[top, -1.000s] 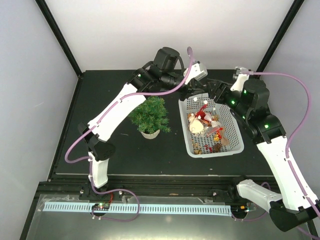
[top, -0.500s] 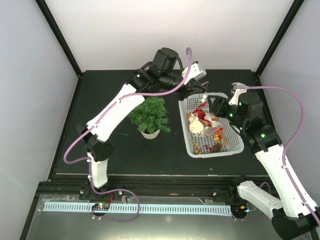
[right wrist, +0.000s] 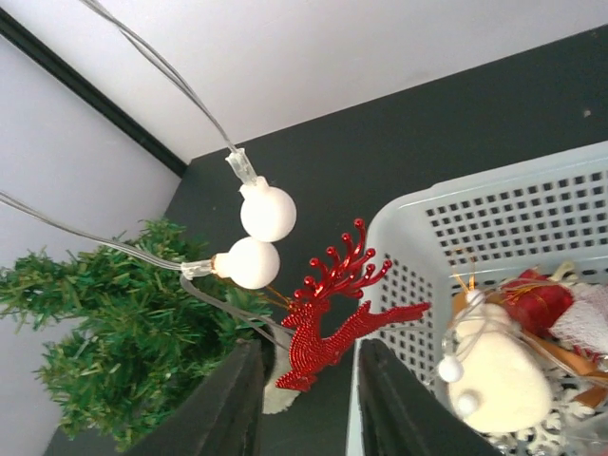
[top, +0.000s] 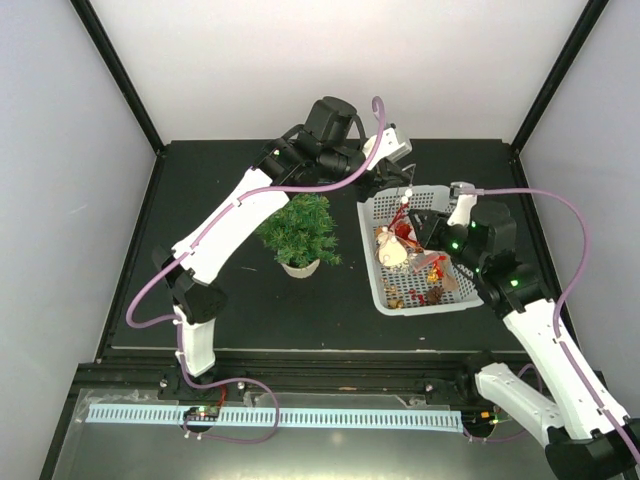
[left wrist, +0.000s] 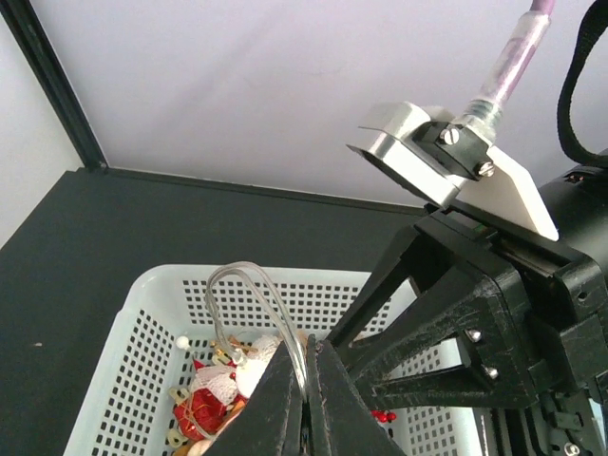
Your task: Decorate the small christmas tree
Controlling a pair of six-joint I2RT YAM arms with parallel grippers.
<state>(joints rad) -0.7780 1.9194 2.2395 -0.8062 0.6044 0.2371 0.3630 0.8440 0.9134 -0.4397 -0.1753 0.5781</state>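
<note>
Small christmas tree (top: 300, 230) stands in its whitish pot left of centre in the overhead view, on the black table (top: 220, 200) just beside the left wall of the white basket (top: 470, 292), with no ornament showing on it. Above the upper end of the basket, the left gripper (left wrist: 306, 363) is pinched tight on the clear wire of a light string (left wrist: 249, 285), so that two round white bulbs (right wrist: 256, 237) dangle in the upper left of the right wrist view. A red reindeer (right wrist: 328, 332) hangs just below them and looks caught up in the same wire. The right gripper (right wrist: 309, 359) has its fingers apart with the reindeer still ahead of their tips; neither pad touches it yet. The step in hand seems to be getting the string free of the other ornaments and onto the small christmas tree. To do it well, the right gripper should close on the reindeer's body rather than its thin antlers. It should then hold steady while the left gripper draws the wire slowly towards the tree, at the lower left of that view. A quick tug could drag more ornaments out or tip the light pot.
</note>
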